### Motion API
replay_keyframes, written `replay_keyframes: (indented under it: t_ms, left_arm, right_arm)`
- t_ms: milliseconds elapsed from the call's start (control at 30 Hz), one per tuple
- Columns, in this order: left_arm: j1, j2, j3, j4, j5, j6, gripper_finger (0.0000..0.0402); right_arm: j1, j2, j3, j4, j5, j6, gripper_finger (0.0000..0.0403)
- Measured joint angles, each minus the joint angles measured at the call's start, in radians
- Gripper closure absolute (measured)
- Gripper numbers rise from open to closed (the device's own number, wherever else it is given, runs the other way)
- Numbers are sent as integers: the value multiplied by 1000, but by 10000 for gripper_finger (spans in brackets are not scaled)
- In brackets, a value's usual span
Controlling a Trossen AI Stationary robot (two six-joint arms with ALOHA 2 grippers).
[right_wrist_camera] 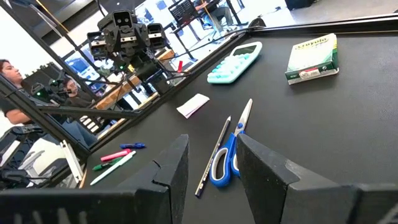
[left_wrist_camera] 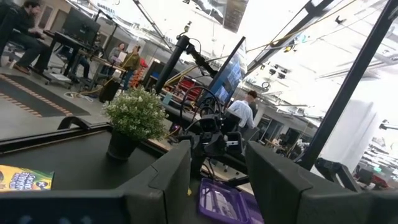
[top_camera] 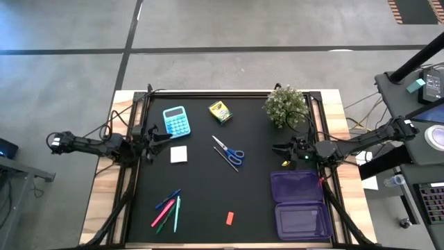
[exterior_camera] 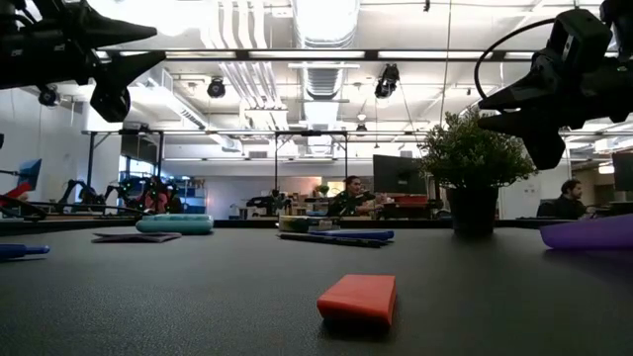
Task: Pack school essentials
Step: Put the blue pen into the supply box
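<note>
Table layout, seen from above
Calculator [top_camera: 176,121] and crayon box [top_camera: 220,111] at the back, plant [top_camera: 285,105] in the back right corner. Note pad [top_camera: 179,154] under the calculator, scissors [top_camera: 230,151] mid-table. Pens [top_camera: 168,208] front left, eraser [top_camera: 229,218] front centre, open case [top_camera: 299,203] front right.

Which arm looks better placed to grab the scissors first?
Probably the right. The right gripper points at the scissors, empty, jaws apart, near the purple case. The left gripper hovers by the note pad.

open-plan robotics lab: monitors [exterior_camera: 394,174], ceiling ducts [exterior_camera: 315,59], seated ppl [exterior_camera: 348,195]
</note>
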Motion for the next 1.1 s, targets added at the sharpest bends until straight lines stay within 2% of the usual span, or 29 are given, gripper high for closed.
replay_keyframes:
  t_ms: [133,367,600,700,867,933,1100]
  left_arm:
    - [0,11,12,-2,-2,50,262]
    - [0,115,141,2,-2,222,262]
    - [-2,288,262,-11,47,214,262]
    - [-4,409,345,-86,80,152,262]
    - [-9,630,491,-324,136,8,262]
    - [-14,723,534,-416,190,-73,262]
    - [-24,894,609,-479,302,-352,262]
  right_arm:
    - [0,0,0,0,0,0,280]
    - [0,0,0,0,0,0,280]
    - [0,0,0,-3,0,0,280]
    - [0,0,0,-4,0,0,280]
    - [0,0,0,-4,0,0,280]
    - [0,0,0,-4,0,0,280]
    - [0,0,0,-10,0,0,280]
